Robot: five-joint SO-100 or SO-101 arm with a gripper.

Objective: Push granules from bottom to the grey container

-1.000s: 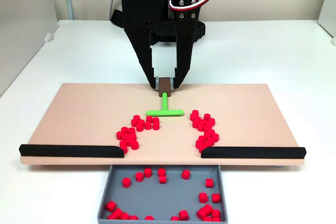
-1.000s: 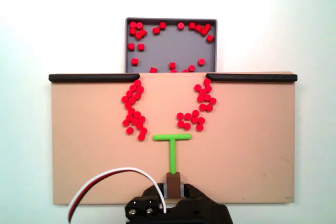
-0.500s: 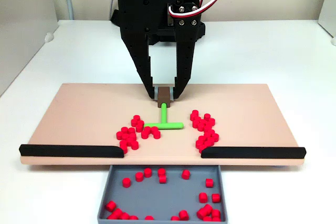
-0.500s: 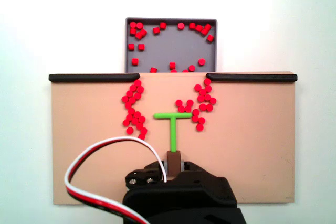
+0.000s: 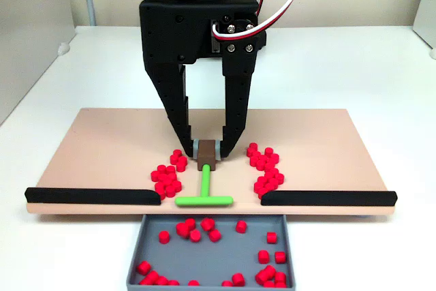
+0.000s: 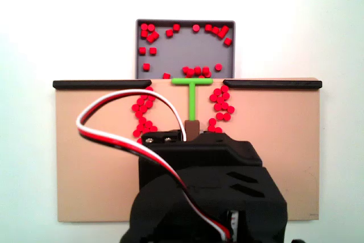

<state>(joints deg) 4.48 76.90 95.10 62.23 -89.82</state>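
your gripper [image 5: 206, 156] pinches the brown handle of the green t-shaped pusher [image 5: 204, 197], whose bar sits at the board edge [image 5: 102, 207]. keep it flat; next sweep the side granules [image 5: 166, 176] toward the gap into the grey container [image 5: 139, 243].

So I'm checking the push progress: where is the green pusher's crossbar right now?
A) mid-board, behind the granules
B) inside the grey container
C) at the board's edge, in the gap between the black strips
C: the green pusher's crossbar lies at the board edge between the black strips, just short of the grey container.
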